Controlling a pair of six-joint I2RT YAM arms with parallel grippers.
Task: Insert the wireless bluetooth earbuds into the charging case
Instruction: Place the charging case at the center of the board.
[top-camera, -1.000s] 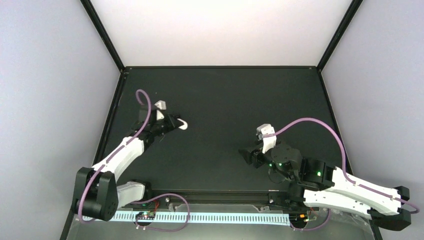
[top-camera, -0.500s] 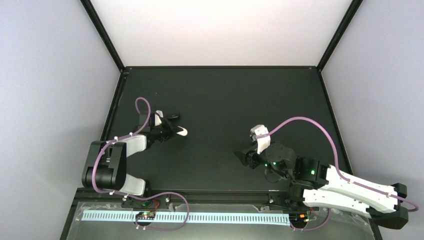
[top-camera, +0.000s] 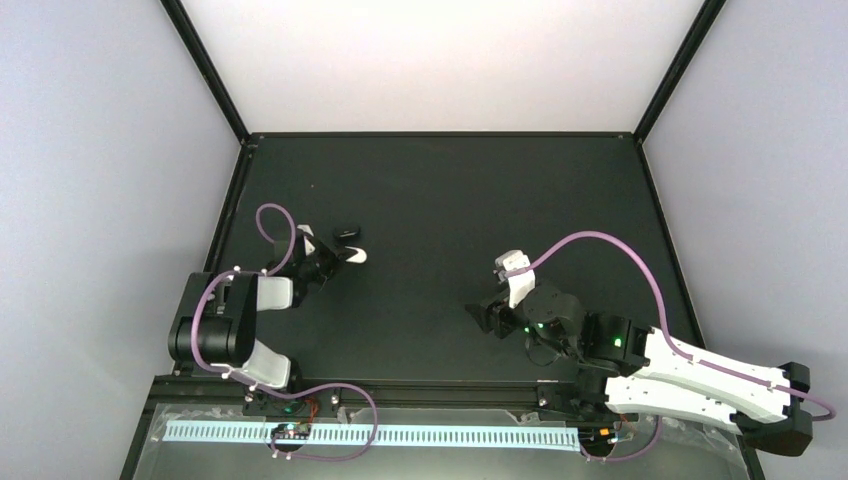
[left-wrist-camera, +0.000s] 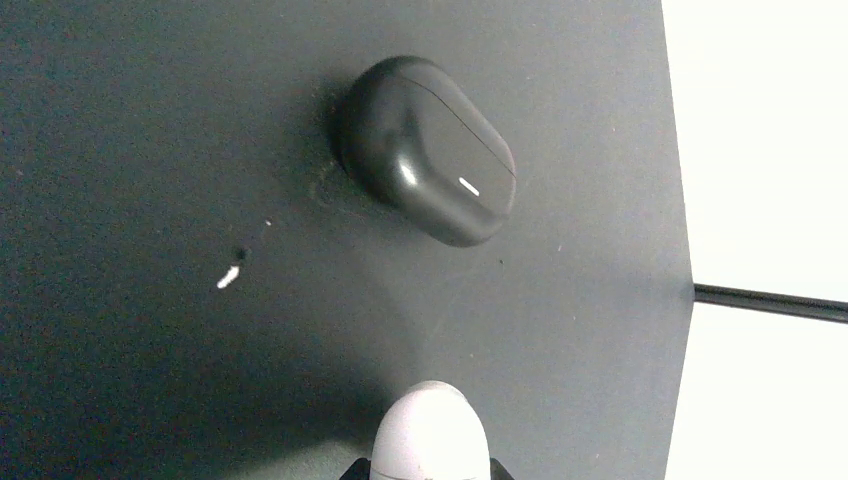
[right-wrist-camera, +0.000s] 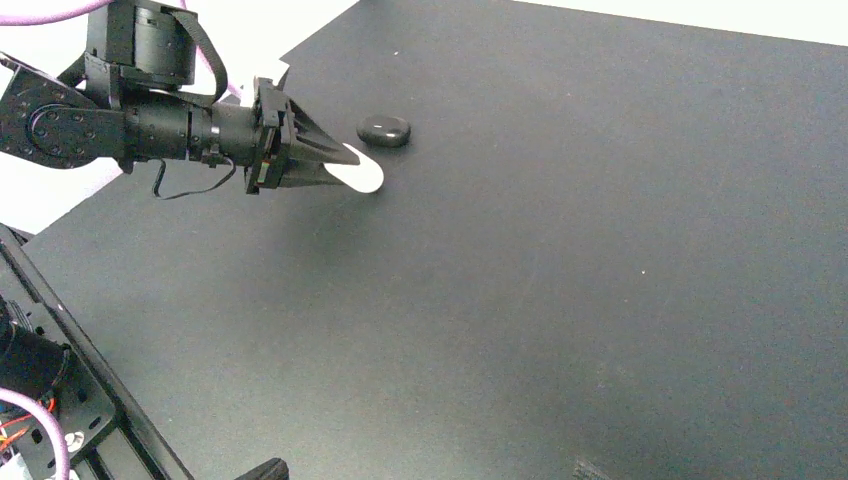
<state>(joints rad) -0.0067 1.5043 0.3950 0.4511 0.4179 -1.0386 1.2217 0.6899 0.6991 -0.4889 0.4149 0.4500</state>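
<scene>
- Two closed cases are showing, but no earbuds are lying loose anywhere on the table (right-wrist-camera: 600, 250). Whether they are sitting inside those shells is hidden, so the views are not settling how far along the task is.
- The black charging case (left-wrist-camera: 425, 150) is lying shut on the table, just beside the left gripper (right-wrist-camera: 345, 168).
- That gripper is clamping a white case (right-wrist-camera: 365, 176) at its fingertips, low over the table, near the black one but apart.
- The right gripper (top-camera: 482, 313) is hanging well apart from both. I cannot tell whether it is spread or closed.
- Judging from this, the white case is waiting to be set down or opened.
</scene>
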